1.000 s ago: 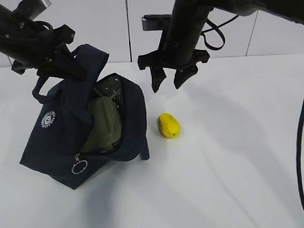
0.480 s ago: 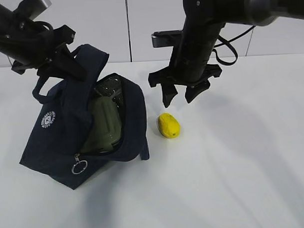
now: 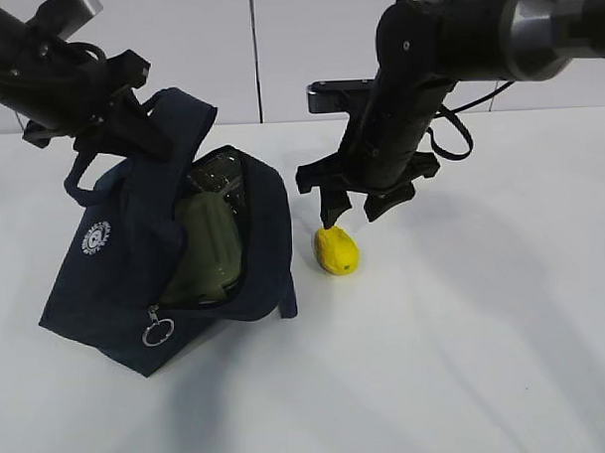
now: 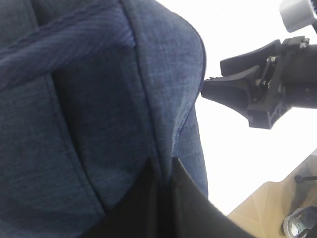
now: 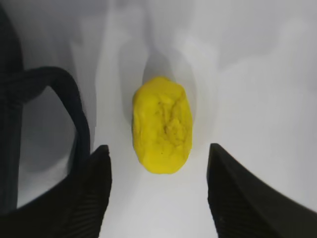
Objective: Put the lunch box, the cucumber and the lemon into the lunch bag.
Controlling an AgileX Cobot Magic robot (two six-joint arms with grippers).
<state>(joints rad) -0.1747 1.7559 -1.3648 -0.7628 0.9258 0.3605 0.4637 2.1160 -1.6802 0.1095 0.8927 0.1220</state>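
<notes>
One item left outside: lemon [image 3: 336, 250] on the white table [image 3: 465, 320], just right of the lunch bag [image 3: 135, 282]. Over the last second the right gripper [image 3: 356, 212] lowered toward the lemon; fingers now spread wide, straddling the lemon, not yet touching it, per right wrist view. Left gripper [image 3: 120, 128] unmoved, pinched shut on the bag's fabric, holding the mouth open. Lunch box [image 3: 209, 245] sits inside, green lid showing. Cucumber not visible; perhaps already in the bag. Judgement: lemon pick imminent, final item
</notes>
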